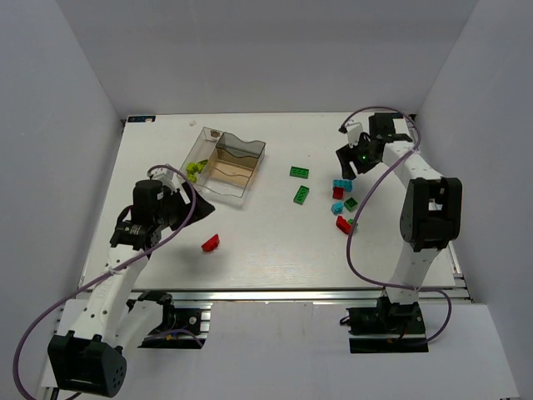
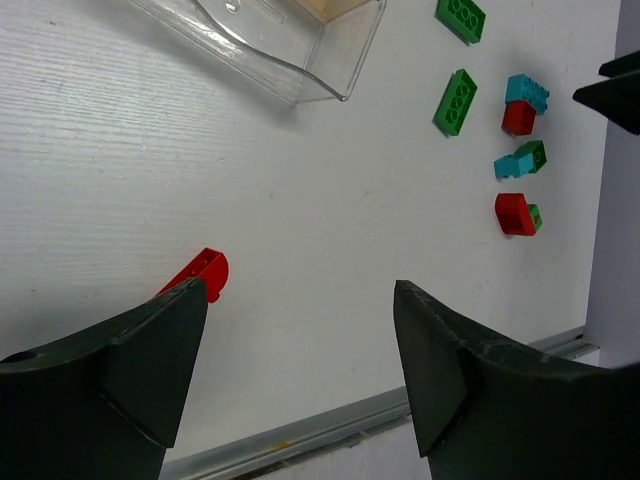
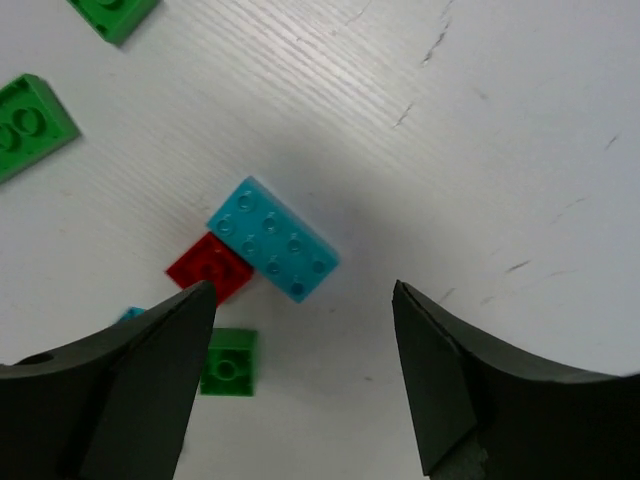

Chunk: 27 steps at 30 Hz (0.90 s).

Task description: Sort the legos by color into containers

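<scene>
Left jaws spread; red lego nearby

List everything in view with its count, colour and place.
tray: one, clear brownish, far left of centre.
yellow-green bricks: several, count unclear, in the tray's left end.
dark green bricks: four; two flat mid-table, two small in the right cluster.
light blue bricks: two, right cluster.
red bricks: three; one alone near left, two in the right cluster.
table: one, white.
left gripper: black, open, beside the lone red brick.
right gripper: black, open, above a light blue brick.
</scene>
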### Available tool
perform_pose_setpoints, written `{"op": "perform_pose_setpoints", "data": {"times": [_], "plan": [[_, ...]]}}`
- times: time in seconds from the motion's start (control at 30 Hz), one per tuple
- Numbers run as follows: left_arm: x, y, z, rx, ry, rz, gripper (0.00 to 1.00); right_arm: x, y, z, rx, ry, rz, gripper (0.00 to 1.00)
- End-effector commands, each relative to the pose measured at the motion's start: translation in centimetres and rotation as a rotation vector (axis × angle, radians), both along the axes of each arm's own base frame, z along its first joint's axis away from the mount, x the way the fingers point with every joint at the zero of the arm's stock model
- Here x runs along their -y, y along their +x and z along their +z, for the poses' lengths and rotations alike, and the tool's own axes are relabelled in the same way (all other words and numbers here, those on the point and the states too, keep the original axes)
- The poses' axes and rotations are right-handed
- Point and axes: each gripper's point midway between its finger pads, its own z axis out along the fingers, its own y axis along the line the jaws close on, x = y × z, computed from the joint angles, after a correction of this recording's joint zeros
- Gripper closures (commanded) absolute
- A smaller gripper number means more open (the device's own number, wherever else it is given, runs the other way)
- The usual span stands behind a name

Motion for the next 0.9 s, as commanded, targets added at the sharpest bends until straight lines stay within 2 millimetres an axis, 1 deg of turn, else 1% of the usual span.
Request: {"op": "perform_pose_setpoints", "data": {"times": [0.0, 0.03, 0.07, 0.1, 0.13, 0.17, 0.2, 0.23, 0.27, 0.3, 0.37, 0.4, 0.47, 0.5, 0.6, 0.87], "plan": [[0.5, -1.1, -0.2, -0.019, -0.030, -0.017, 0.15, 2.5, 1.1, -0.9, -0.013, -0.079, 0.140, 0.27], [0.5, -1.3, -0.3, -0.026, -0.031, -0.018, 0.14, 2.3, 0.0, -1.5, -0.063, -0.059, 0.196, 0.29], [0.5, -1.4, -0.3, -0.029, -0.032, -0.019, 0.14, 2.8, 0.6, -1.1, -0.057, -0.066, 0.229, 0.31], [0.5, -1.4, -0.2, -0.029, -0.031, -0.018, 0.14, 3.0, 0.4, -2.5, -0.080, -0.088, 0.317, 0.36], [0.4, -1.4, -0.2, -0.031, -0.031, -0.015, 0.14, 2.9, 0.0, -2.8, -0.097, -0.078, 0.364, 0.38], [0.4, -1.4, -0.3, -0.034, -0.027, -0.016, 0.14, 2.7, -0.5, -2.7, -0.119, -0.077, 0.418, 0.39], [0.4, -1.4, -0.2, -0.032, -0.030, -0.016, 0.13, 2.8, -0.7, -3.4, -0.132, -0.079, 0.456, 0.40], [0.4, -1.4, -0.4, -0.037, -0.030, -0.015, 0.13, 1.9, -0.8, -3.6, -0.114, -0.092, 0.535, 0.39], [0.5, -1.4, -0.4, -0.037, -0.034, -0.016, 0.13, 2.6, -0.8, -3.8, -0.107, -0.092, 0.540, 0.38], [0.5, -1.4, -0.5, -0.040, -0.037, -0.018, 0.13, 2.5, -0.6, -3.7, -0.092, -0.091, 0.560, 0.36], [0.6, -1.2, -0.4, -0.038, -0.044, -0.014, 0.12, 2.2, -0.4, -3.6, -0.067, -0.085, 0.599, 0.34], [0.7, -1.2, -0.5, -0.042, -0.046, -0.015, 0.12, 2.1, 0.0, -3.5, -0.052, -0.082, 0.610, 0.31], [0.7, -1.0, -0.3, -0.037, -0.048, -0.012, 0.11, 1.4, 0.4, -3.5, -0.032, -0.062, 0.633, 0.29], [0.7, -1.0, -0.3, -0.039, -0.049, -0.012, 0.11, 1.3, 0.5, -3.9, -0.037, -0.060, 0.642, 0.27], [0.7, -0.9, -0.5, -0.046, -0.048, -0.014, 0.11, 0.8, 0.6, -5.0, -0.050, -0.072, 0.676, 0.26], [0.9, -0.8, -0.9, -0.062, -0.058, -0.015, 0.10, -1.1, 0.0, -7.1, -0.072, -0.086, 0.766, 0.28]]}}
